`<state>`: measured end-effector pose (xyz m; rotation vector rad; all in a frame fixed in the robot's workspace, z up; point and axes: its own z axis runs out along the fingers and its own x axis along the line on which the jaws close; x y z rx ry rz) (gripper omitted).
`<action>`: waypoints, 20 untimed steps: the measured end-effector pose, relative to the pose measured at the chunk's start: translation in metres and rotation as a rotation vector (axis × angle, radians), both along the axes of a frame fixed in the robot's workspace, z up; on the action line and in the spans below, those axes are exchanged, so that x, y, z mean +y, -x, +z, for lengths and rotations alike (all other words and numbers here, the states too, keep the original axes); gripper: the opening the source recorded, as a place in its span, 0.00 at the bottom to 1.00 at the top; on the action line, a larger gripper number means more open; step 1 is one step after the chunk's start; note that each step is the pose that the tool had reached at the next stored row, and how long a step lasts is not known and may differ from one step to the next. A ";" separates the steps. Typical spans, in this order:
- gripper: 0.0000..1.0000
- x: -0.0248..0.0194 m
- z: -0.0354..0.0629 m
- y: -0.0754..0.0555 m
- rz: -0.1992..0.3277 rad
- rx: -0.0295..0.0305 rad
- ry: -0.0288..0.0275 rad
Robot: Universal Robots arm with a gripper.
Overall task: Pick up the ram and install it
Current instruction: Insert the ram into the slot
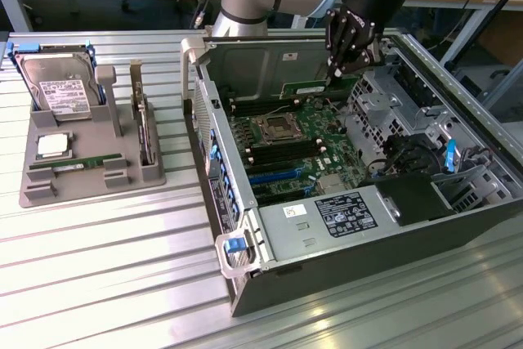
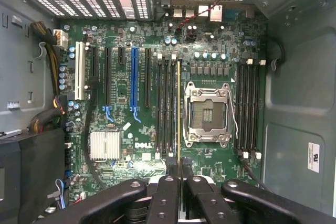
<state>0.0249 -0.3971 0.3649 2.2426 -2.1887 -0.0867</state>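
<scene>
My gripper (image 1: 337, 73) hangs inside the open computer case (image 1: 245, 284), above the far part of the motherboard (image 1: 294, 140). It is shut on the ram (image 1: 306, 87), a long thin green stick that juts from the fingers toward the exterior view's left. From the wrist camera the ram (image 2: 178, 108) appears edge-on as a thin line running out from my gripper (image 2: 178, 174). It hovers over the strip between the black memory slots (image 2: 165, 108) and the empty processor socket (image 2: 207, 114). Whether it touches a slot I cannot tell.
A grey tray (image 1: 33, 194) at the exterior view's left holds a hard drive (image 1: 57, 91), a square silver chip (image 1: 51, 146) and another green stick (image 1: 69, 165). Inside the case, a power supply (image 1: 327, 218), drive cages (image 1: 409, 112) and cables (image 2: 50, 114) crowd the board.
</scene>
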 end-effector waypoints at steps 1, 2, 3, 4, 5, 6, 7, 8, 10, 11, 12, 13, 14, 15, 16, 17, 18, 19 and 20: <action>0.12 0.0000 -0.0002 0.000 0.000 0.0000 -0.0001; 0.12 0.0000 -0.0003 0.000 0.000 0.0000 -0.0001; 0.12 0.0000 -0.0005 0.000 0.000 -0.0001 -0.0001; 0.12 0.0000 -0.0007 0.000 0.000 0.0000 -0.0001; 0.12 0.0000 -0.0010 0.000 0.000 -0.0001 -0.0001; 0.12 0.0000 -0.0012 0.000 0.000 0.0000 -0.0001; 0.12 0.0000 -0.0014 0.000 0.000 0.0000 -0.0001; 0.12 0.0000 -0.0019 0.000 0.000 0.0000 -0.0001; 0.12 0.0000 -0.0027 0.000 0.000 0.0000 -0.0001; 0.12 0.0000 -0.0030 0.000 0.000 0.0000 0.0000; 0.12 0.0000 -0.0033 0.000 0.000 0.0000 -0.0001; 0.12 0.0000 -0.0036 0.000 0.000 0.0000 0.0000; 0.12 0.0000 -0.0037 0.000 0.000 0.0000 0.0000; 0.12 0.0000 -0.0039 0.000 0.000 0.0000 0.0000; 0.12 0.0000 -0.0040 0.000 0.000 0.0000 0.0000; 0.12 0.0000 -0.0042 0.000 0.000 0.0000 -0.0001; 0.12 0.0000 -0.0045 0.000 0.000 0.0000 0.0000; 0.12 0.0000 -0.0047 0.000 0.000 -0.0001 -0.0001; 0.12 0.0000 -0.0051 0.000 0.000 0.0000 -0.0001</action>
